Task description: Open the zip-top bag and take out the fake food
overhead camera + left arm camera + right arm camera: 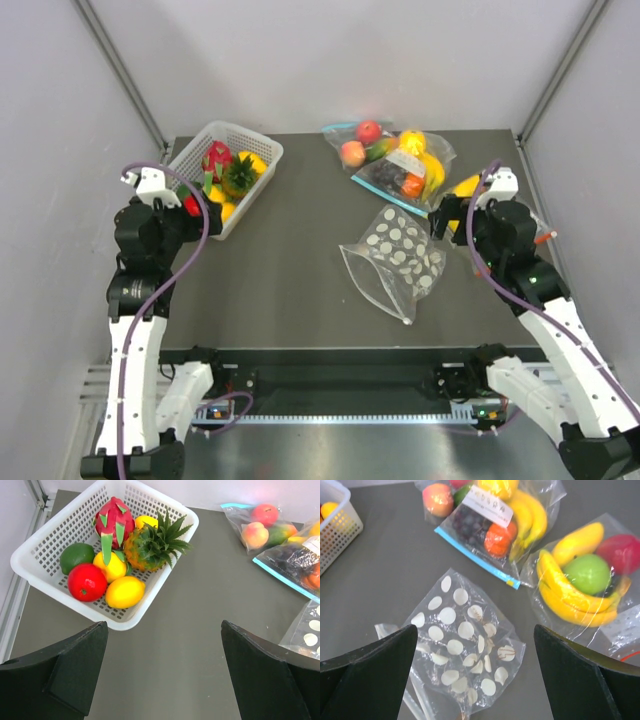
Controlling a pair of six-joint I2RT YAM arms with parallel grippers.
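Left wrist view, jaws: the left gripper (164, 627) is spread wide and holds nothing, hanging above bare table (190, 645).
Left wrist view, food: the pineapple (145, 552), a yellow rounded fruit (125, 591) and a red piece (86, 581) lie in the white basket (167, 572), beside a dragon fruit (114, 520).
Right wrist view, jaws: the right gripper (476, 645) is also wide and empty, poised over the zip-top bag (462, 645) and apart from it.
Right wrist view, bag: the dotted film lies flat and looks empty. I cannot tell whether the seal is parted.
Right wrist view, neighbours: the blue-strip bag (490, 535) and the banana bag (580, 575) lie just beyond.
Top view, layout: the zip-top bag sits right of centre and the basket far left, well apart.
Step, as I judge it: the emptying looks finished, so what remains is drawing clear.
Doing it well: raise the right arm straight up, fingers apart, so no pad catches the loose film. Keep off the banana bag at its side.
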